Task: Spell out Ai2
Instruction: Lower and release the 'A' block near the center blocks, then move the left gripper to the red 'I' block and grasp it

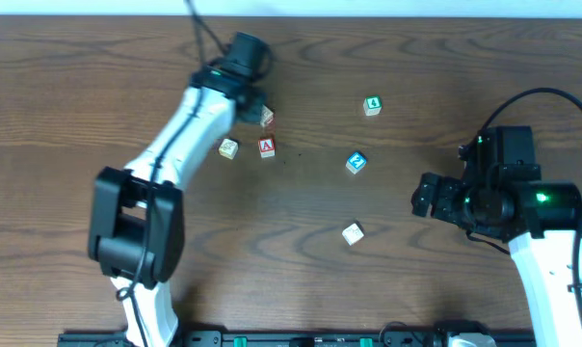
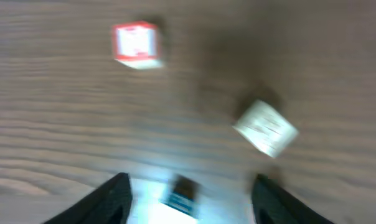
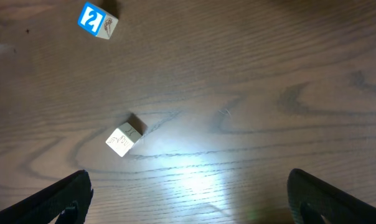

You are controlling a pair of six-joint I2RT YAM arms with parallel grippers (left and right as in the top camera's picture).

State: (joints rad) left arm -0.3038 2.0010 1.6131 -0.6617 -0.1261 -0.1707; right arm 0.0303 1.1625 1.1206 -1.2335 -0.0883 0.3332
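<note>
- Nothing spelled yet: A (image 1: pixel 266 147) and 2 (image 1: pixel 356 162) lie well apart
- My left gripper (image 2: pixel 189 186) gapes wide, a blurred block (image 2: pixel 182 200) between its fingers, maybe the i
- My right gripper (image 3: pixel 188 177) is wide, empty

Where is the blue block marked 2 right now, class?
In the overhead view the blue block lies right of centre, between the green block and the pale block; the right wrist view shows it upper left.

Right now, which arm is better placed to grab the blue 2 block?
Right. The blue 2 block lies nearer the right gripper, which is open and empty; the left gripper is over near the red A block.
</note>
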